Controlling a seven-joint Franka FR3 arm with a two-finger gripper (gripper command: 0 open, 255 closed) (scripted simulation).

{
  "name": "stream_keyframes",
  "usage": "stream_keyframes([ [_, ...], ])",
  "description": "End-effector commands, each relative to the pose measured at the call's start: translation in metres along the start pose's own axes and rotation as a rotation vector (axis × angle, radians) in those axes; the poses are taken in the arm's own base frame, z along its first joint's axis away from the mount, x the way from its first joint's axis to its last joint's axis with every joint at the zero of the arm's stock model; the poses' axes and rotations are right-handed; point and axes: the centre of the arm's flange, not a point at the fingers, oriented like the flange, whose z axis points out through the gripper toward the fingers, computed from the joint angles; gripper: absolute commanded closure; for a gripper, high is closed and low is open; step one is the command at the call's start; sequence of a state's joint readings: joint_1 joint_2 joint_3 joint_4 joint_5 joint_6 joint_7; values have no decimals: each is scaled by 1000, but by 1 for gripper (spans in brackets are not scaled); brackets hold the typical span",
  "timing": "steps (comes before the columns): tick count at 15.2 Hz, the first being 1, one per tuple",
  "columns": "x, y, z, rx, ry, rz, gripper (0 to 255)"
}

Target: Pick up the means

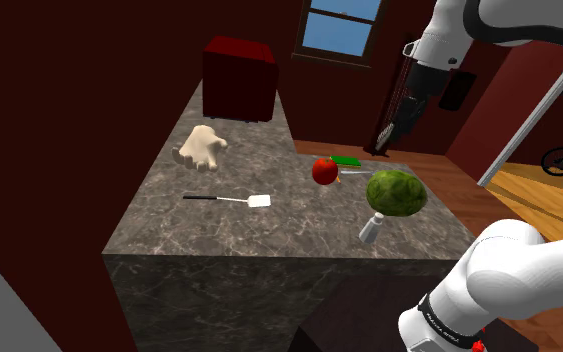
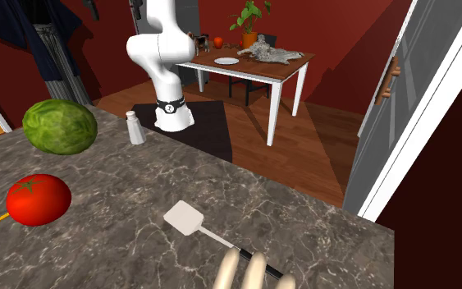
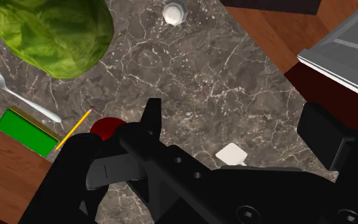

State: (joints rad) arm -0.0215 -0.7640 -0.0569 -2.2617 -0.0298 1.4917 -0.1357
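Observation:
A spatula (image 1: 231,200) with a white blade and thin black handle lies flat near the middle of the marble counter (image 1: 269,235); its blade (image 2: 186,218) (image 3: 231,154) also shows in the other views. My black gripper (image 1: 383,138) hangs high above the counter's far right side, over the tomato (image 1: 325,171) and well apart from the spatula. In the wrist view the gripper (image 3: 234,121) is open, its fingers wide apart with nothing between them, and its body hides the spatula's handle.
A green lettuce head (image 1: 397,192), a white shaker (image 1: 372,228), a spoon (image 3: 18,95), a pencil (image 3: 75,127) and a flat green block (image 3: 26,130) lie at the shoulder view's right. A beige lump (image 1: 201,147) and a dark red box (image 1: 239,78) sit farther back.

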Motion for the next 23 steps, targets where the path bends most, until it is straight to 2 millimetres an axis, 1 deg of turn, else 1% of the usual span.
stream_keyframes([
  [1,0,0,0,0,0,0,0],
  [6,51,-4,40,2,8,-99,0],
  [12,112,-17,87,4,17,-219,0],
  [17,162,-32,125,6,25,-318,0],
  [23,220,-58,171,8,34,-437,0],
])
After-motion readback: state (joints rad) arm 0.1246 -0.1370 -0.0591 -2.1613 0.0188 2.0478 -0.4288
